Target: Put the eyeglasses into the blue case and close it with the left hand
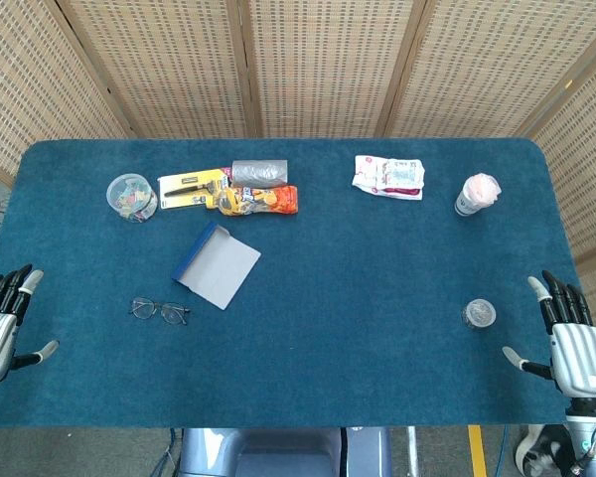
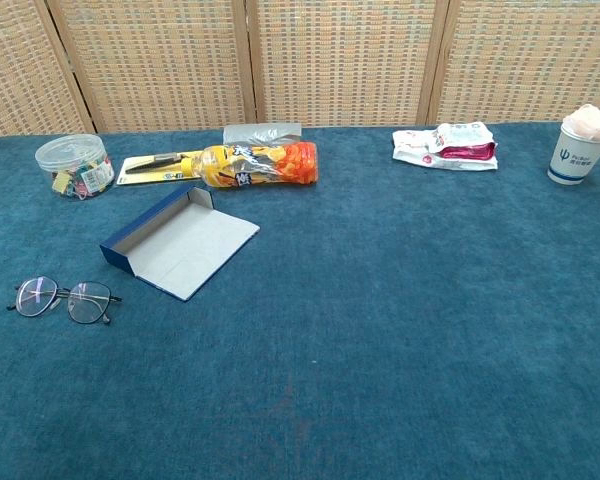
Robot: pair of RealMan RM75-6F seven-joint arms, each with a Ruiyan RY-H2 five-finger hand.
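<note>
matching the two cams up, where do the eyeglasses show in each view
Head view: eyeglasses lower left, just below the open blue case.
Chest view: eyeglasses at the far left, left of and below the case.
Shared landmark: the orange drink bottle.

The table [image 1: 377, 298] is covered in matt, napped blue cloth. Thin dark metal wire frames the eyeglasses [image 2: 64, 299]. The case [image 2: 180, 242] is lined in smooth grey. The orange drink bottle [image 2: 260, 164] is glossy plastic; the tub [image 2: 74, 165] is clear plastic.
</note>
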